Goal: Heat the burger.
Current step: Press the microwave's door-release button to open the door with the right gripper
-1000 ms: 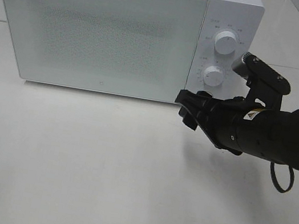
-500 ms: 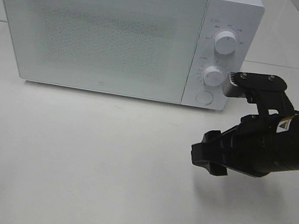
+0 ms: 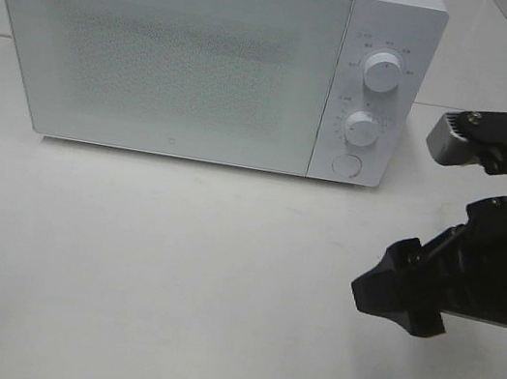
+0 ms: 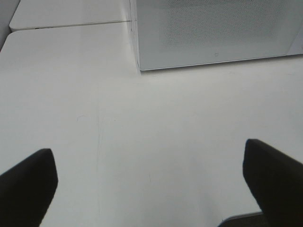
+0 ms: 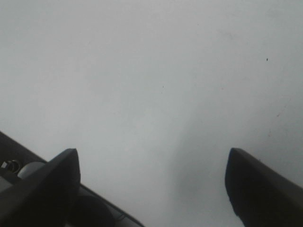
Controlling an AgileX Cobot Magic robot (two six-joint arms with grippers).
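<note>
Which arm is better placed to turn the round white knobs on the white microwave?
Probably the right. Its open black claw hovers in front of the white microwave's two round white knobs, on their side. The left claw faces the door's far corner.

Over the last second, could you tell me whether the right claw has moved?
Yes: the right claw has drawn back from the microwave, toward the near right of the view.

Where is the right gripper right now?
Exterior high view: the right gripper is on the right side, over the white table, in front of the microwave and clear of its knobs, fingers open, holding nothing.
</note>
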